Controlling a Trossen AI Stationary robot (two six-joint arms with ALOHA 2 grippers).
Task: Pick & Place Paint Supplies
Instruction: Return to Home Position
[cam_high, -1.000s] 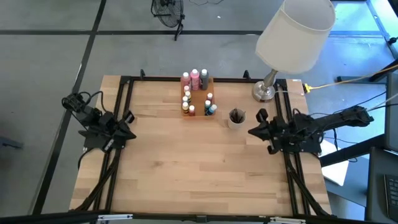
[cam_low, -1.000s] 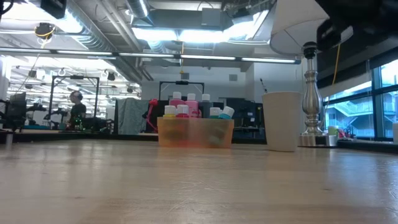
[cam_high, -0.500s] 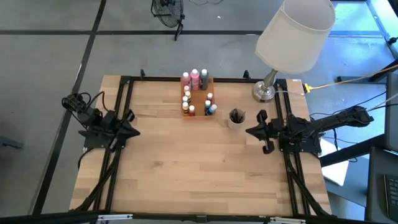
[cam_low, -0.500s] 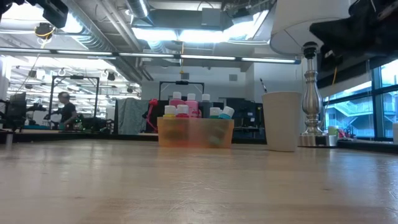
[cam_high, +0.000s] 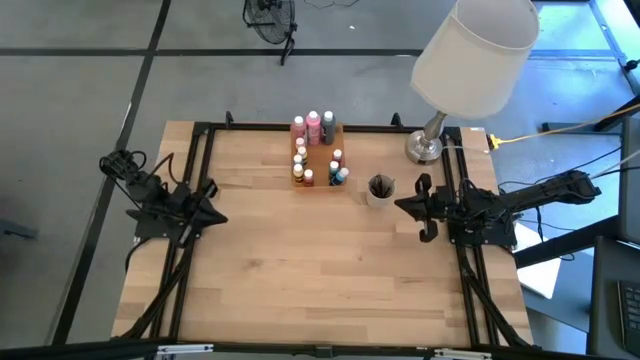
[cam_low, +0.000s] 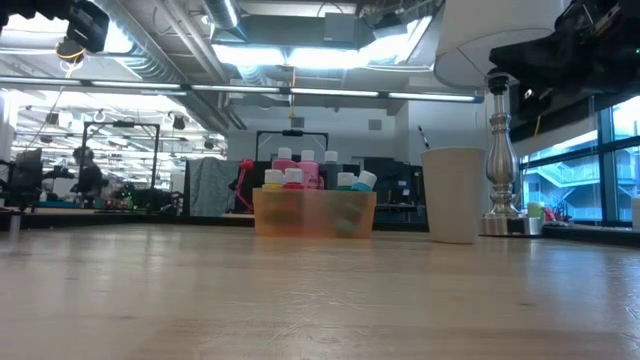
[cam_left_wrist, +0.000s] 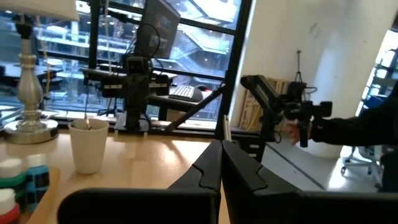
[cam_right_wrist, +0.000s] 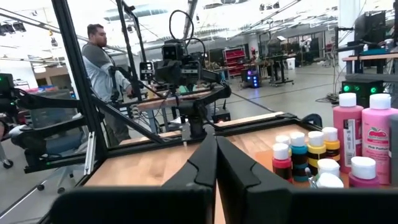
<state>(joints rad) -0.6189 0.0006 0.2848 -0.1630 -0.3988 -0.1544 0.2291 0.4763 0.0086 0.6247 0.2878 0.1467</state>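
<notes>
Both arms sit drawn back at the sides of the table and hold nothing. The left gripper hangs over the left edge with its tip pointing inward, and its wrist view shows the two fingers pressed together. The right gripper is at the right edge, just beside the cup, and its fingers are likewise pressed together with nothing between them. The paint bottles stand upright, caps up, inside the orange tray near the middle of the table's far edge. The paintbrushes stand in the pale cup, which is just to the right of the tray and does not touch it. A lamp with a silver base stands at the far right corner, behind the cup.
</notes>
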